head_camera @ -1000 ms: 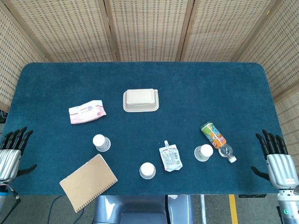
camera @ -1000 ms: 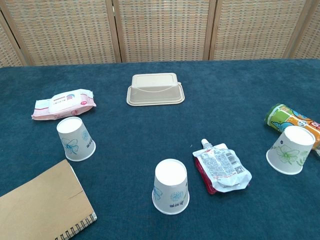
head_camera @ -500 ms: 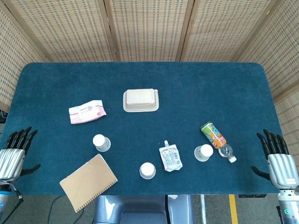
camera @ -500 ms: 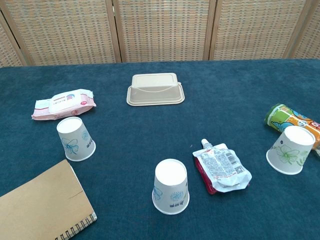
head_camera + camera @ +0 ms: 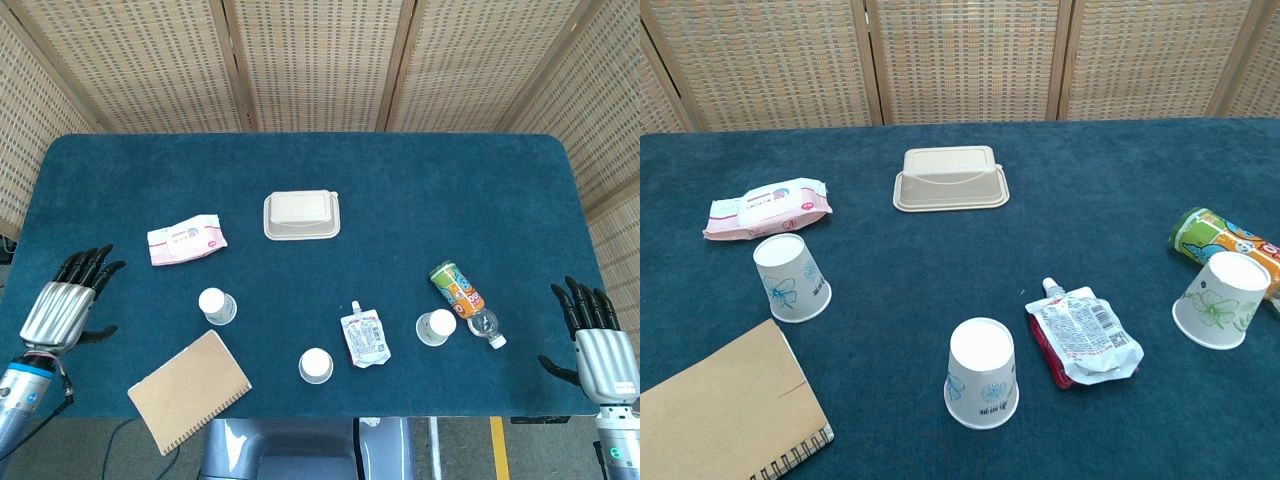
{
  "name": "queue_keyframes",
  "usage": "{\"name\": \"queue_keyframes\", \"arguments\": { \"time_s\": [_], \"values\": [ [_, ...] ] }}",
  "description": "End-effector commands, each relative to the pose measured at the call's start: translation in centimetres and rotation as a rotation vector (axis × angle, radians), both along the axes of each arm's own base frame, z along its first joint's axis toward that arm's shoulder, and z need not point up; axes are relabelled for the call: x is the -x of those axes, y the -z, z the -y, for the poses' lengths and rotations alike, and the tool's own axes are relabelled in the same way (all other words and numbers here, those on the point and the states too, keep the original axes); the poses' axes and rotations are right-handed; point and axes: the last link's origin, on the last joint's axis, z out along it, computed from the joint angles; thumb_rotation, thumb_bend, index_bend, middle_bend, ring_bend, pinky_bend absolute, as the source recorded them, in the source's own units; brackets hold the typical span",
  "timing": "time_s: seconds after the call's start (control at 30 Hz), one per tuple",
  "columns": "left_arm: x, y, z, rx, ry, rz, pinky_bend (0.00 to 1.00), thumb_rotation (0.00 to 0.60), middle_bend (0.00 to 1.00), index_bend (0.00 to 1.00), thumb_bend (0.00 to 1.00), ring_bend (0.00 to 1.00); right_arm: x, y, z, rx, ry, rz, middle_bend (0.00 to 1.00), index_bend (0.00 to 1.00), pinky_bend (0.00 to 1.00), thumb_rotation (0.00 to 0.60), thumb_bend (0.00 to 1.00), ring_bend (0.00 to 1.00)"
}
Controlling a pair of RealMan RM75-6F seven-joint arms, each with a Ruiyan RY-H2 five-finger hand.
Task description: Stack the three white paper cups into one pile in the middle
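Note:
Three white paper cups stand upside down on the blue table. The left cup is beside the notebook, the middle cup is near the front edge, and the right cup stands against a bottle. My left hand hovers open over the table's left edge, well left of the left cup. At the front right corner, my right hand is open, off the table. The chest view shows neither hand.
A brown spiral notebook lies front left, a pink wipes pack behind the left cup. A beige lidded box sits mid-table. A foil pouch and a lying bottle flank the right cup.
My left hand has moved rightward, from off the left edge to over the table's left border. The right hand and the cups have stayed put.

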Motion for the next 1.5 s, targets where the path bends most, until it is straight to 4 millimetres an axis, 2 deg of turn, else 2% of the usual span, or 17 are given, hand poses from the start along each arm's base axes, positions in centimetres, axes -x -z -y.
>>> {"name": "queue_keyframes", "arguments": {
  "time_s": [0.03,0.33,0.93,1.1,1.2,1.37,1.5],
  "values": [
    [-1.4,0.8,-1.8,0.039,0.023,-0.019,0.08,0.600,0.00,0.21,0.17,0.00,0.0,-0.1,0.0,0.001,0.000,0.002,0.00,0.00,0.00,0.600,0.00,0.00],
    [-3.6,4.1,-4.4,0.151,0.035,-0.046,0.09,0.600,0.00,0.23,0.17,0.00,0.2,0.0,0.2,-0.007,0.006,0.013,0.00,0.00,0.00,0.600,0.00,0.00],
    [-6.6,10.8,-6.5,0.281,0.051,-0.107,0.09,0.600,0.00,0.29,0.18,0.00,0.4,-0.6,0.3,-0.001,0.012,0.050,0.00,0.00,0.00,0.600,0.00,0.00],
    [-7.2,12.0,-6.6,0.291,0.051,-0.122,0.09,0.600,0.00,0.30,0.20,0.00,0.7,-1.0,0.3,0.008,0.023,0.070,0.00,0.00,0.00,0.600,0.00,0.00],
    [-7.3,12.5,-6.7,0.295,0.044,-0.128,0.09,0.600,0.00,0.33,0.26,0.00,0.7,-1.3,0.3,0.009,0.025,0.084,0.00,0.00,0.00,0.600,0.00,0.00],
    [-7.4,12.9,-6.8,0.294,0.031,-0.133,0.09,0.600,0.00,0.38,0.32,0.00,0.7,-1.3,0.3,0.004,0.021,0.095,0.00,0.00,0.00,0.600,0.00,0.00],
    [-7.5,12.9,-6.6,0.287,0.037,-0.133,0.10,0.600,0.00,0.40,0.33,0.00,0.7,-1.3,0.3,0.004,0.022,0.097,0.00,0.00,0.00,0.600,0.00,0.00]
  ]
}}
